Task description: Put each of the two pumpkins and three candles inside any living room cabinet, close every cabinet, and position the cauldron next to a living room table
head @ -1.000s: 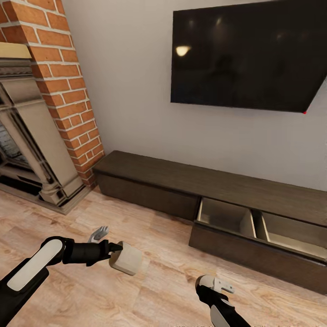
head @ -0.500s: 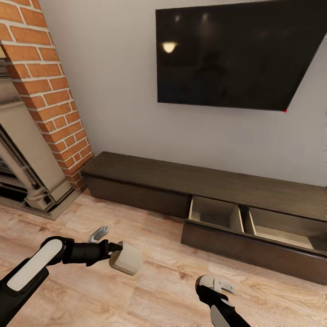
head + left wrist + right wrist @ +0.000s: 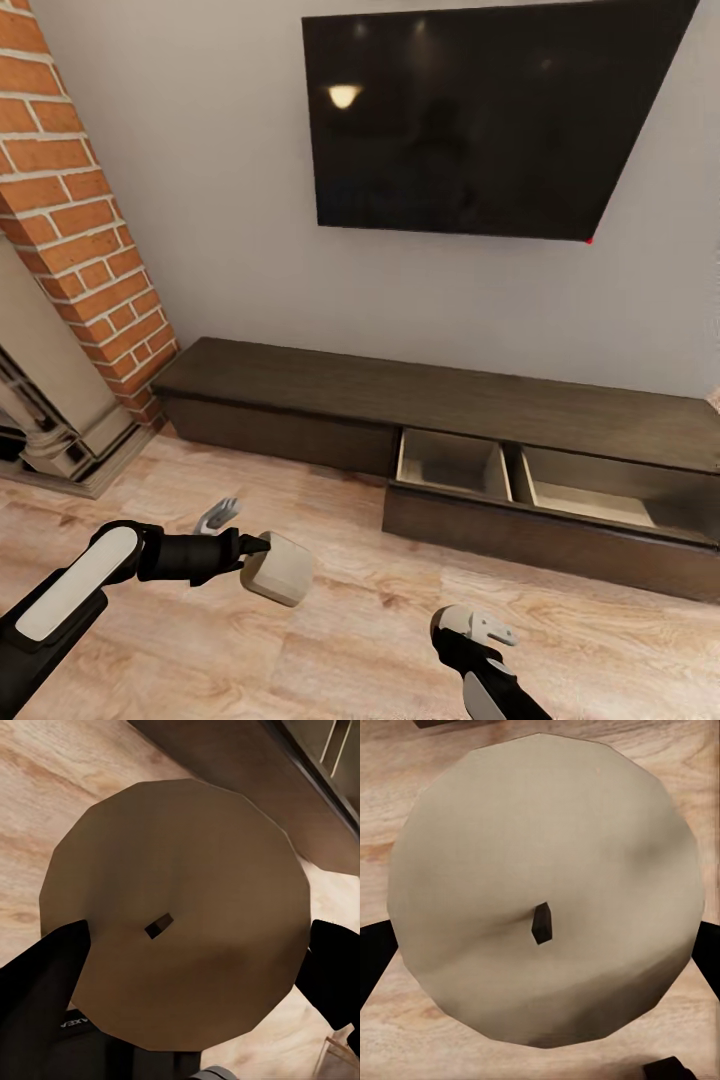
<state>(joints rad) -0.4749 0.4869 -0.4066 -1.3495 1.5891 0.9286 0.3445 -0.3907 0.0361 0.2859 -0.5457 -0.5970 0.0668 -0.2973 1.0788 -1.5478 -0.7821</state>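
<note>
A long dark-brown cabinet [image 3: 450, 395] stands against the wall beneath a black television [image 3: 480, 115], its right-hand drawer [image 3: 540, 500] pulled open over the plank floor [image 3: 330, 600]; a brick column [image 3: 75, 225] rises at the cabinet's left end. The left gripper [image 3: 262, 562] is clamped on a pale cream candle [image 3: 278, 568]; its wrist camera looks onto the round face and dark wick [image 3: 158, 925], fingers [image 3: 45, 975] on both sides. The right gripper [image 3: 540, 945] grips another candle [image 3: 547, 885], seen end-on. Tiny print on a left finger is unreadable.
</note>
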